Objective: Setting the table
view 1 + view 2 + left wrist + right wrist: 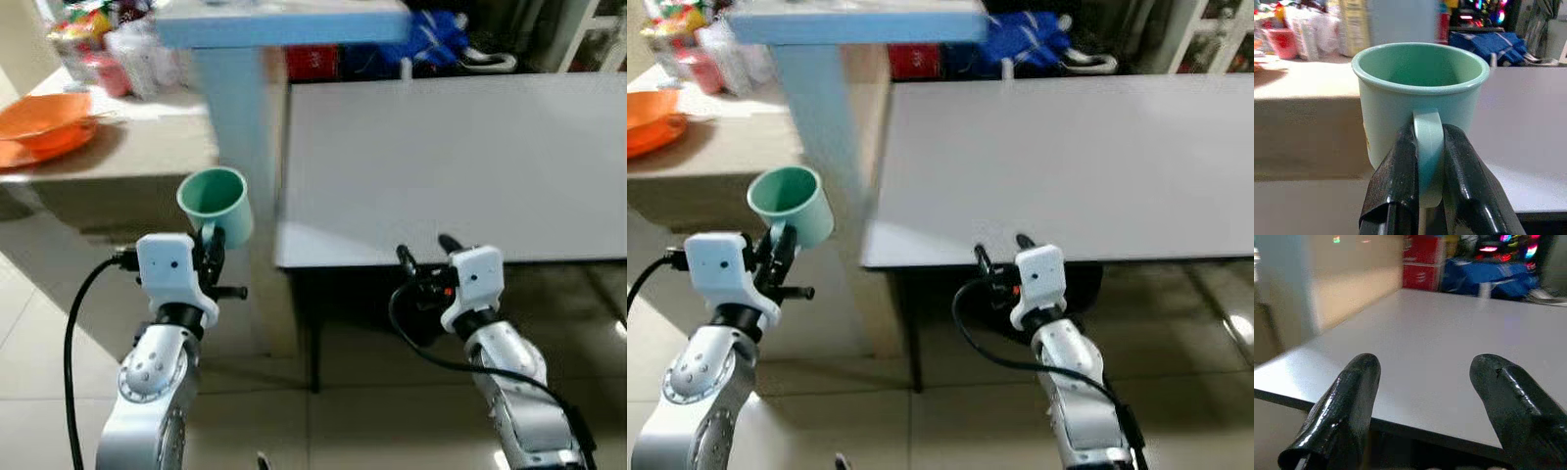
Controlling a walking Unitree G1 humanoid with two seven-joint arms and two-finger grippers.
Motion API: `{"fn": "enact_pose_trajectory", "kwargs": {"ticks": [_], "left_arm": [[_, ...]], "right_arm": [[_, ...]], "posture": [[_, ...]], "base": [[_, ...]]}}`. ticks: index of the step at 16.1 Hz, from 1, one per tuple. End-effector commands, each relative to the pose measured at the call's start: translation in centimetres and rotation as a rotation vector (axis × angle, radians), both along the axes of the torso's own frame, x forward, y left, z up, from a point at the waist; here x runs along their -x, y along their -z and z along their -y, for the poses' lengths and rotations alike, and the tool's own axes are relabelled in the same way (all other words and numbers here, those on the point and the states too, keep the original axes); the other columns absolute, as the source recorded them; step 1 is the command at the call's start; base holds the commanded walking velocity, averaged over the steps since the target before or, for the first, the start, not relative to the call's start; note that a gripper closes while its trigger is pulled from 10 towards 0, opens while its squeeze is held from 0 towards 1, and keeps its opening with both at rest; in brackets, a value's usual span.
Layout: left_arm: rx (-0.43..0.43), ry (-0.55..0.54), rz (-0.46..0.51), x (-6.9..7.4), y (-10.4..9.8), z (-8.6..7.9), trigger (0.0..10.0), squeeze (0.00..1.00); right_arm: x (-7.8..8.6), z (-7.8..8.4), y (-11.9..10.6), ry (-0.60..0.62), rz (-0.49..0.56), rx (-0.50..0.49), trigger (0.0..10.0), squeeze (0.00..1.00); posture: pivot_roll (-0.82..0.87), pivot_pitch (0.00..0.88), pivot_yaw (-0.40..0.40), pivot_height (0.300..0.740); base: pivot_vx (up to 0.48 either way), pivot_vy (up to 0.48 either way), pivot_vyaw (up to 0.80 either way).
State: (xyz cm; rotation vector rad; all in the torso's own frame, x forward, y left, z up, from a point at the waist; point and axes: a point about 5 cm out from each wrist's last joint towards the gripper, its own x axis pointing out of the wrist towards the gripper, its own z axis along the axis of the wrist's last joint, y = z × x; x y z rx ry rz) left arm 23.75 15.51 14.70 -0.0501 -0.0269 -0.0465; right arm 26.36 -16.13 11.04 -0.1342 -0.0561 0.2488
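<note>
- Two grippers sit nearest: the left gripper (1422, 196) has its fingers (1396, 181) clamped on the handle of a green mug (216, 204), held upright in the air.
- The right gripper (1425, 396) hangs with fingers spread, holding nothing.
- Beyond lies the grey bench (460, 157).
- An orange bowl (44, 122) rests farther left.

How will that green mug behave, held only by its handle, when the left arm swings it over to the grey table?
The green mug looks rigid and empty, so probably light. The left gripper pinches just the thin handle, so the mug may pivot or sag if jolted. Its glossy surface could slip between the fingers; move slowly toward the grey table.
</note>
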Motion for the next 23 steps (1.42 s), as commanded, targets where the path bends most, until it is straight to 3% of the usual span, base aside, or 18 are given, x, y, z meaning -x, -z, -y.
{"fn": "enact_pose_trajectory", "kwargs": {"ticks": [1,5,8,17,23], "left_arm": [[-0.006,0.016,0.016,-0.2,-0.2,0.1,0.0,0.0],[-0.015,0.005,0.021,-1.0,-0.3,-0.5,0.0,0.0],[-0.018,-0.001,0.031,-1.9,-0.6,-0.9,0.0,0.0],[-0.011,-0.002,0.024,-2.1,-0.4,-0.7,0.0,0.0],[-0.012,-0.007,0.049,-2.4,-0.7,-0.7,0.0,0.0]], "right_arm": [[-0.4,0.9,-2.1,0.045,0.09,0.005,10.0,0.0],[-0.3,1.5,-2.9,0.082,0.108,-0.012,10.0,0.0],[0.2,1.2,-2.4,0.081,0.099,-0.011,10.0,0.0],[0.5,1.0,-1.5,0.074,0.059,-0.001,10.0,0.0],[0.8,0.9,-1.0,0.067,0.033,0.004,10.0,0.0]], "posture": [[-0.16,0.0,0.091,0.74],[-0.16,0.0,0.096,0.74],[-0.18,0.0,0.103,0.74],[-0.18,0.0,0.098,0.74],[-0.18,0.0,0.1,0.74]], "base": [[0.0,-0.442,0.0],[0.0,-0.442,0.0],[0.0,-0.439,0.0],[0.0,-0.432,0.0],[0.101,0.0,0.0]]}}
